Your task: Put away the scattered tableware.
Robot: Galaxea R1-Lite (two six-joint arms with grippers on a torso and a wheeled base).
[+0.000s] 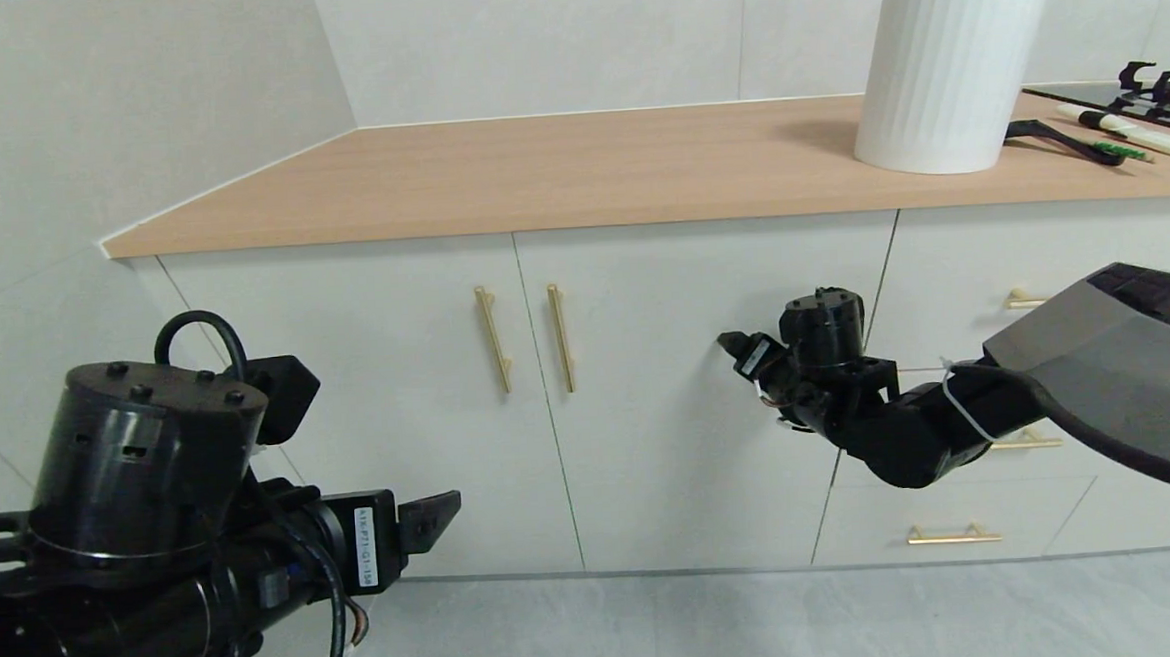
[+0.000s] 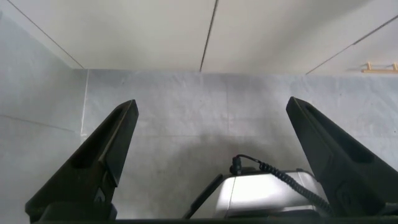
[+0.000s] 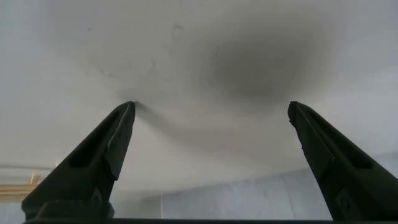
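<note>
White ribbed container (image 1: 951, 59), tan wood-grain countertop (image 1: 537, 171)

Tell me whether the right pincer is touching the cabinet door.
Cannot tell. In the right wrist view the open right pincer sits close to the cabinet door, one fingertip meeting its shadow, but neither contact nor gap shows plainly.

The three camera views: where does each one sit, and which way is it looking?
Head view: on the head, looking forward and down at the light wooden countertop and white cabinet doors; left gripper and right gripper show.
Left wrist view: on that wrist, facing the grey tiled floor; its open fingers show.
Right wrist view: on that wrist, close against a cabinet door; open fingers show.
Shared: all three see the cabinet doors.
</note>
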